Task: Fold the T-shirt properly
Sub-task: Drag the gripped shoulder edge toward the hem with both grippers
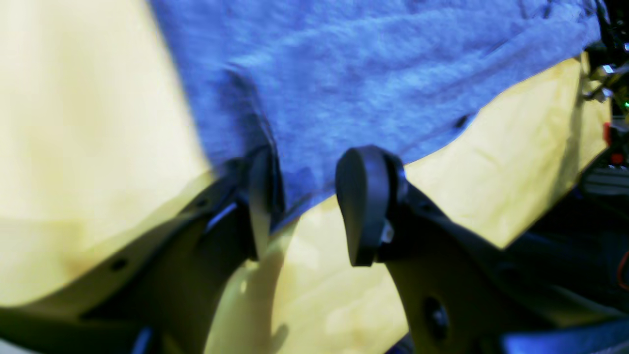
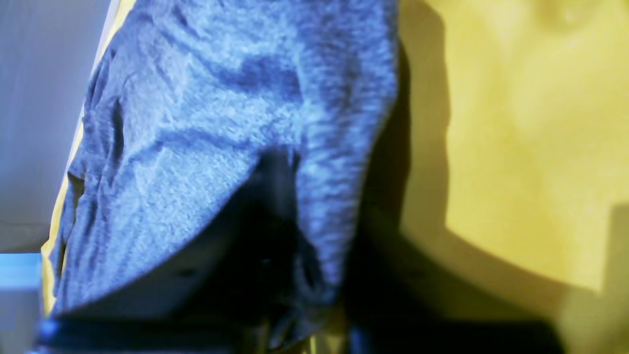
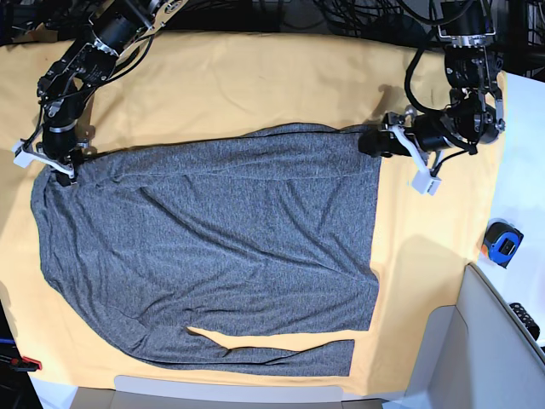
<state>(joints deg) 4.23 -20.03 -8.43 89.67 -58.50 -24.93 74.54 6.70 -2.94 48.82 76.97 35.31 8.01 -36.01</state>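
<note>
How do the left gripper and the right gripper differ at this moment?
The left gripper stands open with the corner of the T-shirt between its jaws; the right gripper is shut on the T-shirt's cloth. In the base view the left is at the shirt's right corner, the right at its left. Both are at the far edge.

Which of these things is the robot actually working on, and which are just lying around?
In use:
- dark-grey knit long-sleeved T-shirt
- right gripper, pinching its corner
- left gripper, at the opposite corner

Lying about:
- blue and black tape measure
- yellow-orange table cloth, merely underneath
</note>
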